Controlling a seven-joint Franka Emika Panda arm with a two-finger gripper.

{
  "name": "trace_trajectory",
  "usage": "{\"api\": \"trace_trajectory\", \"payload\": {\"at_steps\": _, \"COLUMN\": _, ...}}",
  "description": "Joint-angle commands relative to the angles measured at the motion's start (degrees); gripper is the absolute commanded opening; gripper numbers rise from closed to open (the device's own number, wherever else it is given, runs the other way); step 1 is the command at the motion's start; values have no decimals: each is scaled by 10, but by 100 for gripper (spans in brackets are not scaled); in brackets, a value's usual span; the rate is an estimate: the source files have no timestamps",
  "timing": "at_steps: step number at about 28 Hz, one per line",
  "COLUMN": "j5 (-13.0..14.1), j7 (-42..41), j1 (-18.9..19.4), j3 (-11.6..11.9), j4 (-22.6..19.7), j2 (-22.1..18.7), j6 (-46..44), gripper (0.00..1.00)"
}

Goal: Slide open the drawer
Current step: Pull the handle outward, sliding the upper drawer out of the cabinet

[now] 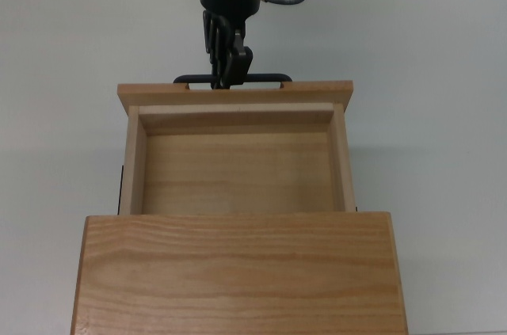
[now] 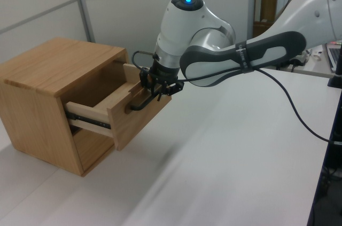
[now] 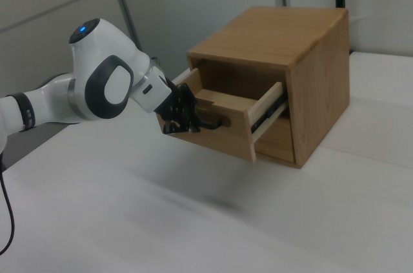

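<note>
One wooden cabinet [image 1: 238, 272] stands on a white table [image 1: 428, 74], at the near edge in the top view, and one drawer [image 1: 235, 169] juts well out of its upper opening toward the table's middle. The drawer is a light wooden box-shaped tray with a flat front panel [image 2: 141, 116] wider than the tray; in the top view its inside shows only bare smooth boards, with nothing lying in it. A single thin black metal bar handle [image 1: 190, 79] runs along the panel's outer face, and one dark slide rail [image 2: 88, 123] shows along the drawer's side in the left view. The cabinet top bears a bold wood grain, and a closed wooden front sits under the drawer in the right view. One white and grey arm reaches in, and its black gripper [image 1: 226, 74] is pinched narrowly on the handle near its middle, fingers closed around the bar.
</note>
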State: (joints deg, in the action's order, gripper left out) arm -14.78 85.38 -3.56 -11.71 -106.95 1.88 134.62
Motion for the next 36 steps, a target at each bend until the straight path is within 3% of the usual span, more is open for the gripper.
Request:
{"api": "trace_trajectory", "payload": {"at_steps": 1, "j5": 12, "j7": -1, "j1": -2, "j3": 0, "j4": -50, "j2": -62, "j6": -10, "gripper": 0}}
{"api": "trace_trajectory", "payload": {"at_steps": 11, "j5": 21, "j7": -1, "j1": 3, "j3": 2, "j4": -92, "j2": -108, "j6": -20, "gripper": 0}}
{"api": "trace_trajectory", "payload": {"at_steps": 25, "j5": 36, "j7": -10, "j1": 3, "j3": 6, "j4": -115, "j2": -144, "j6": -37, "gripper": 0}}
{"api": "trace_trajectory", "payload": {"at_steps": 28, "j5": 38, "j7": -9, "j1": 4, "j3": 17, "j4": -115, "j2": -147, "j6": -40, "gripper": 0}}
{"api": "trace_trajectory", "payload": {"at_steps": 29, "j5": 41, "j7": -10, "j1": 8, "j3": 20, "j4": -115, "j2": -147, "j6": -46, "gripper": 27}}
{"api": "trace_trajectory", "payload": {"at_steps": 31, "j5": 45, "j7": -11, "j1": 15, "j3": 27, "j4": -114, "j2": -147, "j6": -47, "gripper": 61}}
{"api": "trace_trajectory", "payload": {"at_steps": 34, "j5": 47, "j7": -27, "j1": 27, "j3": 41, "j4": -113, "j2": -147, "j6": -49, "gripper": 85}}
{"api": "trace_trajectory", "payload": {"at_steps": 35, "j5": 48, "j7": -32, "j1": 32, "j3": 47, "j4": -112, "j2": -147, "j6": -53, "gripper": 100}}
{"api": "trace_trajectory", "payload": {"at_steps": 36, "j5": 48, "j7": -35, "j1": 34, "j3": 49, "j4": -111, "j2": -147, "j6": -55, "gripper": 100}}
